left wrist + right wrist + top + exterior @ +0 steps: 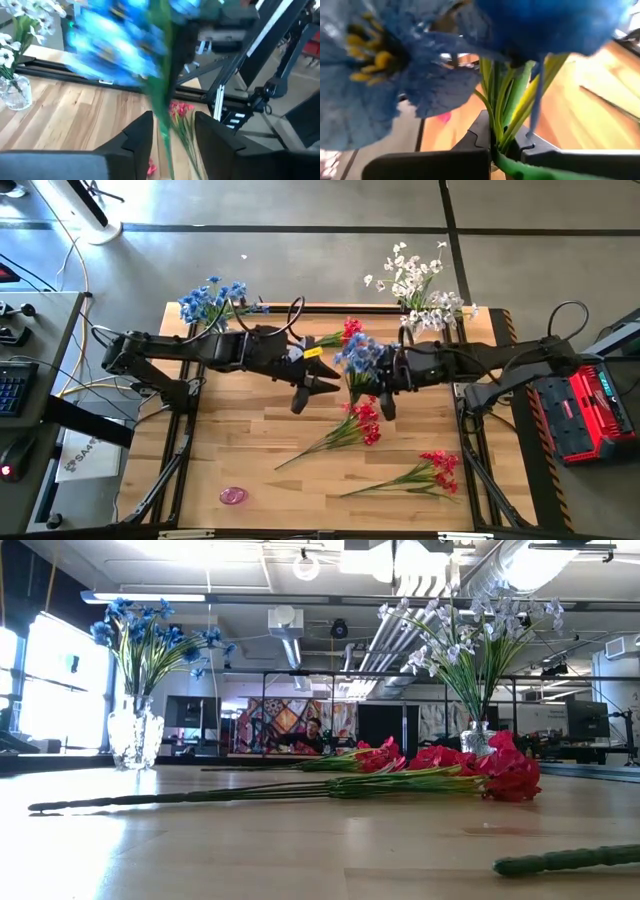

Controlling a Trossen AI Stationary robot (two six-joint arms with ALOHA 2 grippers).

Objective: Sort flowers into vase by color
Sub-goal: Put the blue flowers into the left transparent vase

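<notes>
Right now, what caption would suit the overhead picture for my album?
Handover above the wooden table: right pincer shut on a blue-blossomed artificial flower spray; left pincer open beside it.

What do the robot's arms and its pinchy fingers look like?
Both arms are dark and made of chunky jointed sections, with black cables looping above them. The left gripper has something yellow just behind it. The right gripper does not. Each has two flat, dark fingers, straight-sided and angular.

1. Two vases stand at the counter far edge: left vase holding one bunch, right vase another.
2. Three flower sprays lie on the counter: one at centre, one nearer the front right, one toward the back.
3. A flower spray hangs above centre, its stem between the right end effector fingers, beside the left end effector.
</notes>
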